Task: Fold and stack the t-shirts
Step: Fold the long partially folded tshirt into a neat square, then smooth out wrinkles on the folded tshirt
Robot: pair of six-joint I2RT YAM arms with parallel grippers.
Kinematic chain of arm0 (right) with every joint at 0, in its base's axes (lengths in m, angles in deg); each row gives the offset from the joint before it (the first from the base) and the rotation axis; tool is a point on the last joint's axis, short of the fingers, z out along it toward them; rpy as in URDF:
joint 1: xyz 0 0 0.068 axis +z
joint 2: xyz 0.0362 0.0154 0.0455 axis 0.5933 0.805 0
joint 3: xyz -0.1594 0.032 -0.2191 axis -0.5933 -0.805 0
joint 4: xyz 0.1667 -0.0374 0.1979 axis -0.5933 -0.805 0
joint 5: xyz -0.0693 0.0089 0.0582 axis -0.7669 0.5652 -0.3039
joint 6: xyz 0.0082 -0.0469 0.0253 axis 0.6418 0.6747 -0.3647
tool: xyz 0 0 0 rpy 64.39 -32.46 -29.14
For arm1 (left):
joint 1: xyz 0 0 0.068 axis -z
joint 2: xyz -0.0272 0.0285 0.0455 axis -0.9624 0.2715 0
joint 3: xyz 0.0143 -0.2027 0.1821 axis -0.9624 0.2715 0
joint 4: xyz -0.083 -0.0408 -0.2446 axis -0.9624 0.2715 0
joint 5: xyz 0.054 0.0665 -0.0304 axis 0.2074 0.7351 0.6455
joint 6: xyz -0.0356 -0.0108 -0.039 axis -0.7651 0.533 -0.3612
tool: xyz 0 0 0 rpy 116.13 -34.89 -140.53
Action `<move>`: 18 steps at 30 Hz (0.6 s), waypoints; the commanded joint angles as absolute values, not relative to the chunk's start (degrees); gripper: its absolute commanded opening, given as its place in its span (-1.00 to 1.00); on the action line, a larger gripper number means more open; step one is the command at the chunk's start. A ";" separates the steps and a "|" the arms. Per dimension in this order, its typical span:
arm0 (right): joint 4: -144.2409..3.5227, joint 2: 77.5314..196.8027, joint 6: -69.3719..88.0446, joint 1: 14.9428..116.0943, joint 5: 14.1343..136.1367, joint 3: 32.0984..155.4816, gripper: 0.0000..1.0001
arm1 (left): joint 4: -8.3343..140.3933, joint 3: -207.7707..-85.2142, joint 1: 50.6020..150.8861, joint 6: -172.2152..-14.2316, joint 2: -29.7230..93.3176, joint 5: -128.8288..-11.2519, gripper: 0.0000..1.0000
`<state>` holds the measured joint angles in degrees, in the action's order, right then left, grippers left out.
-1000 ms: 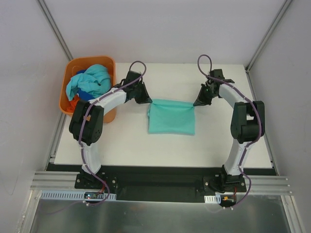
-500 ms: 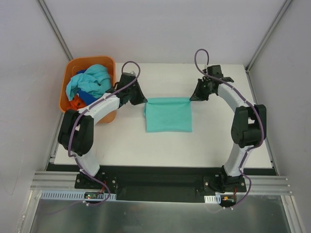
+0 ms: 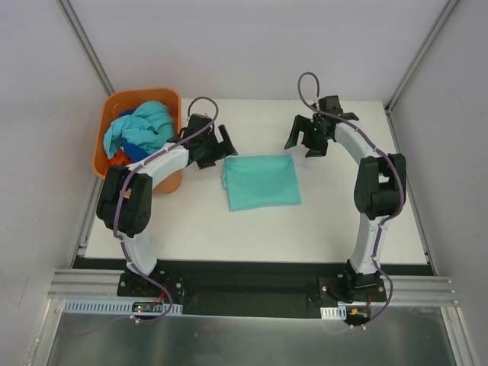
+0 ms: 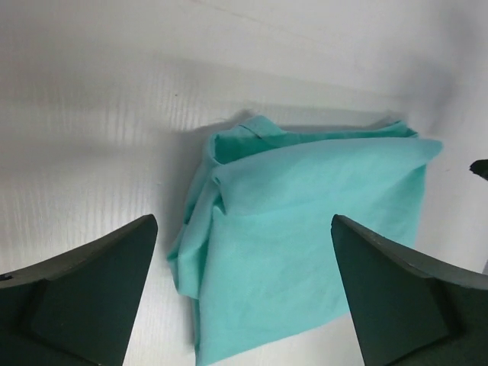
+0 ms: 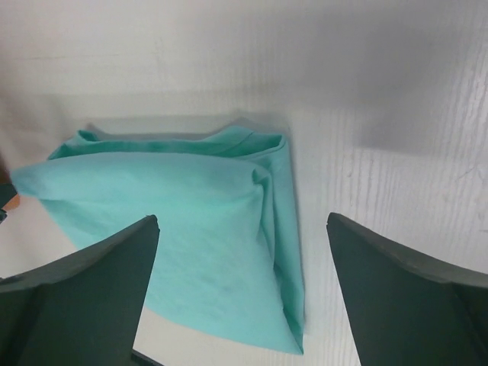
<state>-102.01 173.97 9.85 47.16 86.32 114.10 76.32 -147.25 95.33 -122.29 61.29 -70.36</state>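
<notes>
A teal-green t-shirt point(image 3: 261, 181) lies folded into a rough square on the white table point(image 3: 252, 229). My left gripper point(image 3: 217, 155) hovers open just off its far left corner. My right gripper point(image 3: 303, 147) hovers open off its far right corner. Neither holds any cloth. In the left wrist view the folded shirt point(image 4: 305, 229) lies below and between the spread jaws of the left gripper point(image 4: 244, 221), its bunched edge on the left. The right wrist view has the shirt point(image 5: 175, 206) under the wide jaws of the right gripper point(image 5: 242, 219). More t-shirts, light aqua point(image 3: 141, 126), blue point(image 3: 139, 149) and orange-red point(image 3: 116, 162), lie crumpled in the basket.
The orange plastic basket point(image 3: 141, 94) stands at the table's far left corner, partly behind the left arm's elbow. Grey walls close in on both sides and at the back. A black rail with the arm bases runs along the near edge.
Both grippers went from shut on the shirt's far corners to open and let go. The shirt settled flat and slightly skewed; both grippers drew back a little from it.
</notes>
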 commanded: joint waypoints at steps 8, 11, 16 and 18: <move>-96.84 156.80 6.84 50.80 93.68 104.20 0.93 | 73.23 -144.55 100.44 -122.69 46.38 -72.14 0.99; -93.77 159.70 4.20 51.07 96.75 104.73 0.93 | 72.27 -145.69 100.44 -124.26 50.60 -76.45 0.99; -91.56 167.34 2.62 51.25 97.12 108.59 0.93 | 71.12 -148.15 100.00 -124.62 58.60 -79.70 0.99; -92.00 171.63 2.44 51.25 96.59 111.84 0.93 | 71.12 -149.20 99.30 -124.62 61.67 -79.97 0.98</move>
<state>-93.99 165.58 4.32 51.09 95.37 106.49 71.82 -146.00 100.40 -123.69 57.38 -76.76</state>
